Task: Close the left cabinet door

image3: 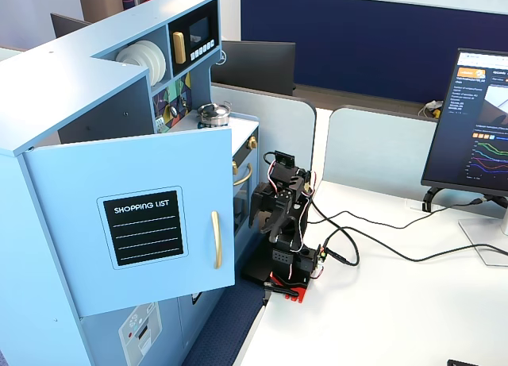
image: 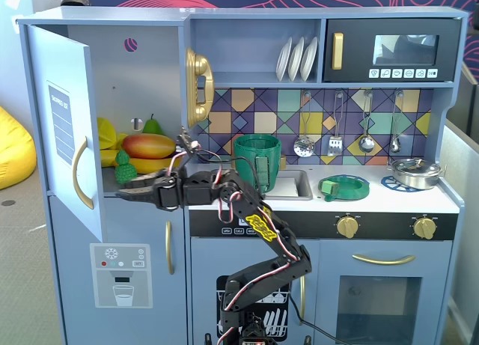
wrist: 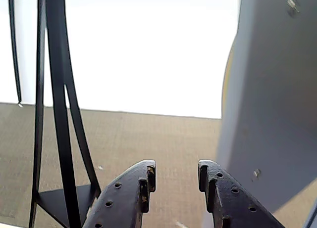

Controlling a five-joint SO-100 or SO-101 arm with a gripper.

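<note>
The left cabinet door (image: 63, 128) is pale blue with a curved gold handle (image: 78, 174). It stands swung wide open to the left of the toy kitchen. Its black "SHOPPING LIST" panel (image3: 144, 227) faces outward in the side fixed view. My gripper (image: 121, 193) reaches left at shelf height. Its tips are just right of the door's inner face, near the lower free edge. In the wrist view my gripper (wrist: 177, 171) is open and empty. The door's inner face (wrist: 272, 99) is right beside the right finger (wrist: 223, 188). I cannot tell whether they touch.
Toy fruit (image: 148, 145) lies on the open cabinet's shelf behind the gripper. A gold phone (image: 198, 87) hangs on the cabinet's side. A green pot (image: 257, 162) stands by the sink. The water-dispenser door (image: 122, 278) below is shut. A black stand (wrist: 54, 114) is on the floor; a monitor (image3: 476, 120) and cables are on the desk.
</note>
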